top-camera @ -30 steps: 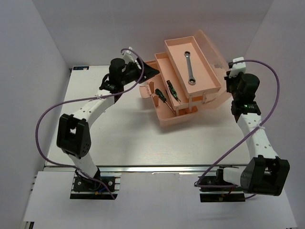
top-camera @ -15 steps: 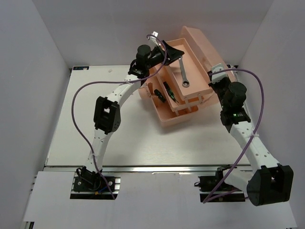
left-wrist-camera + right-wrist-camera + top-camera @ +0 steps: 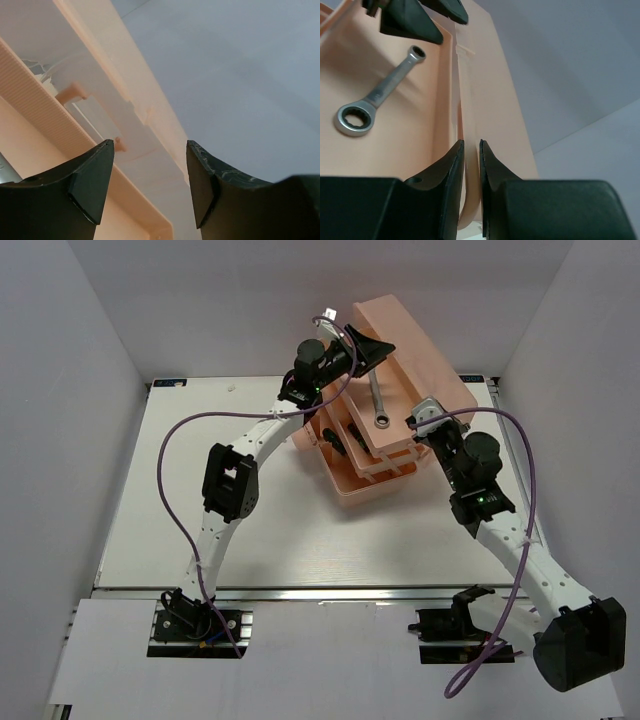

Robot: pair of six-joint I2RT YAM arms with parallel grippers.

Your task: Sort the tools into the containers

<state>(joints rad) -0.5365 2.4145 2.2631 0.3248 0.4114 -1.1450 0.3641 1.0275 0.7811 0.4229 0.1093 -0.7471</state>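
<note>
The salmon-pink toolbox (image 3: 372, 480) stands at the table's back middle, its trays folded partly in over the base and its lid (image 3: 420, 345) raised behind. The silver ring-ended wrench (image 3: 377, 405) lies in the top tray and also shows in the right wrist view (image 3: 375, 95). Dark screwdriver handles (image 3: 338, 440) peek out of the lower tray, mostly hidden. My left gripper (image 3: 375, 345) is open at the top tray's far end, with the lid (image 3: 125, 125) between its fingers (image 3: 90, 180). My right gripper (image 3: 418, 422) is shut on the lid's thin edge.
The white table (image 3: 200, 490) spreads to the left and in front of the box. Grey walls close in the back and both sides. The left arm's fingers (image 3: 415, 20) show at the tray's far end in the right wrist view.
The trays have slid in over the base and the lid has swung up. My left gripper moved from left of the box to the tray's far end. My right gripper moved left with the lid.
</note>
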